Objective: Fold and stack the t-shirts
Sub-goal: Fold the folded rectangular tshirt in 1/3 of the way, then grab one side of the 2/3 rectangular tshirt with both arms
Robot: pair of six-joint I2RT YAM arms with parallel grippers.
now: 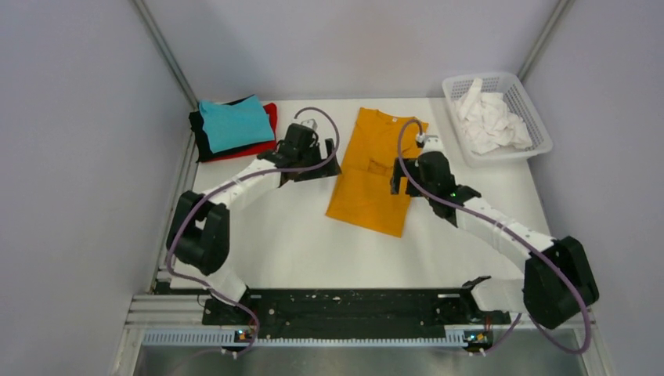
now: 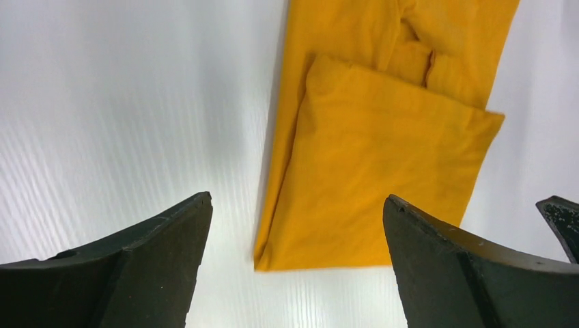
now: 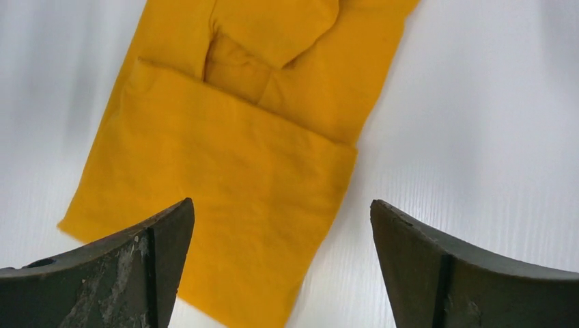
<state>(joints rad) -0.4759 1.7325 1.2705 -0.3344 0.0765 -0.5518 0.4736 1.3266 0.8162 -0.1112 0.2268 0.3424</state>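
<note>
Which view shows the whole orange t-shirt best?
Top external: the orange t-shirt shows end to end, folded into a long strip. Both wrist views show only part of it, cut off at the top edge.

Bright, even overhead light fell. The surface (image 2: 102, 82) glared white in both wrist views, faintly streaked; the shirt (image 2: 382, 178) cast a soft shadow along its left edge.

Robot test cell, lab-type. Plain grey wall panels (image 1: 70, 157) left, right and far; metal posts (image 1: 164, 51) in far corners. White table (image 1: 297, 251); aluminium rail (image 1: 156, 309) and black base plate (image 1: 344, 305) at near edge, left arm (image 1: 235, 188) and right arm (image 1: 501, 227) bolted there.
</note>
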